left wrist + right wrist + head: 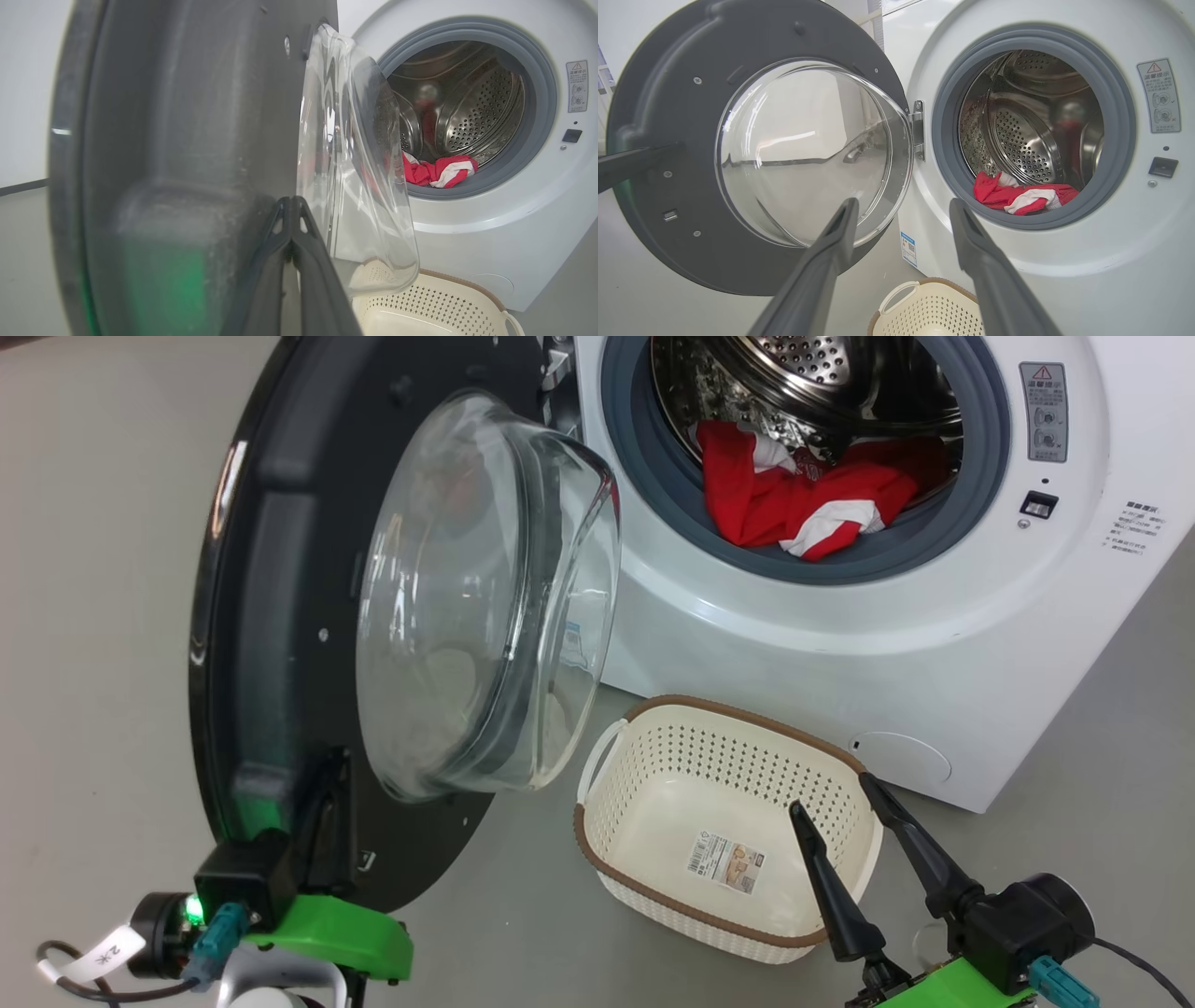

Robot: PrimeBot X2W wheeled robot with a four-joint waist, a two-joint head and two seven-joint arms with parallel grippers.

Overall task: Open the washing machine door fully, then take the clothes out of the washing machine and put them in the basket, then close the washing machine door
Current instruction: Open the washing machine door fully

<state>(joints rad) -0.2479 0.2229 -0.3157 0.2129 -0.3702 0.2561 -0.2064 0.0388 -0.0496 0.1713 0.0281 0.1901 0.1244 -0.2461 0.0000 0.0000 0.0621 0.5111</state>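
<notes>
- Red fabric with white stripes, the clothes (794, 495), lies heaped at the front of the perforated steel drum (812, 364). Its lower folds spill onto the grey gasket (644, 495) of the washing machine (840, 644).
- The washing machine door (280, 616) stands wide open on the hinge (917, 130) at the left of the drum mouth. Its dark inner face is turned toward the robot, and its glass bowl (485, 597) bulges out toward the head camera.
- The left gripper (292, 203) has its two dark fingers pressed together with nothing between them. Their tips lie against the door's inner ring, just beside the edge of the glass bowl and low on the door in the head view.
- The right gripper (833, 793) is spread wide and holds nothing. In the head view it hangs above the right part of the basket (653, 775), apart from its rim. In the right wrist view its fingers frame the gap between the door and the drum mouth.
- The basket sits on the grey floor (93, 523) just in front of the washing machine, partly beneath the glass bowl. A paper label (724, 861) lies on its bottom.
</notes>
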